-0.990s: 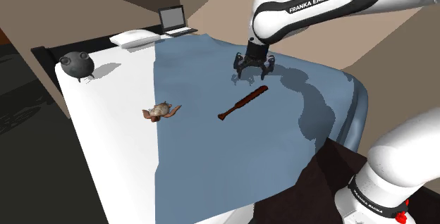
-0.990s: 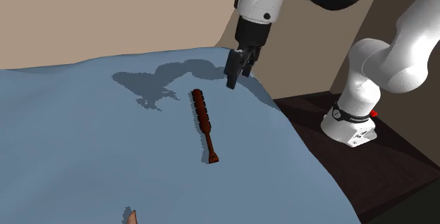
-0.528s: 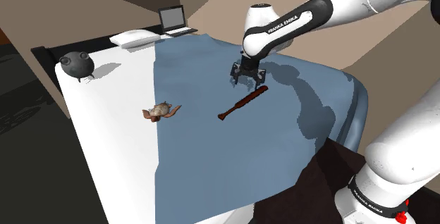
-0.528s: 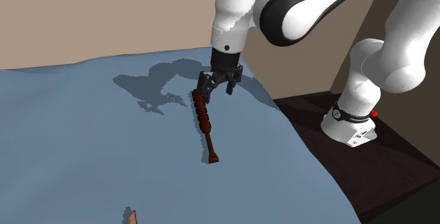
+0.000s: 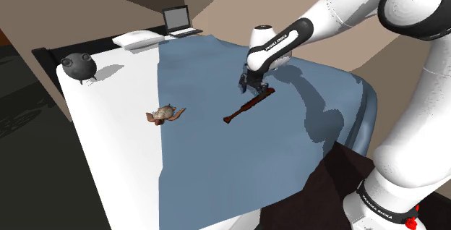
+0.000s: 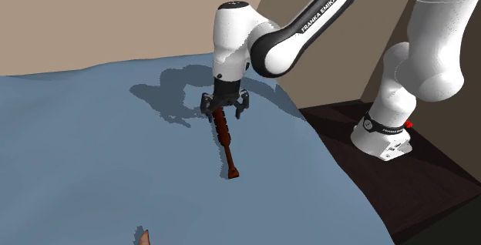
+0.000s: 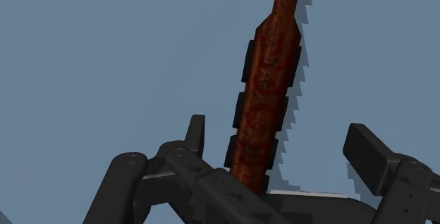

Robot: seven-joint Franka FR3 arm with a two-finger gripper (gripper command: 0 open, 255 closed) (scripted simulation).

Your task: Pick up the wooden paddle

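Note:
The paddle [image 5: 249, 107] is a long reddish-brown piece with dark notched edges, lying flat on the blue blanket [image 5: 217, 156]. My gripper [image 5: 254, 89] is down over its wide end, open. In the second exterior view the gripper [image 6: 222, 111] straddles the paddle [image 6: 224, 135] at the end farthest from the handle tip. Seen from the wrist, the paddle [image 7: 268, 82] runs between the two black fingers [image 7: 194, 134], which stand apart on either side without touching it; the gripper [image 7: 278, 141] holds nothing.
A small brown figurine [image 5: 165, 112] lies near the blanket's edge on the white sheet [image 5: 108, 113]. A dark round object [image 5: 78, 65], a white pillow [image 5: 137, 39] and a laptop [image 5: 178, 20] sit at the far end. The dark stand [image 6: 401, 182] borders the bed.
The gripper came down and across from above the blanket's far side to the paddle's wide end, and now straddles it. The paddle has not moved.

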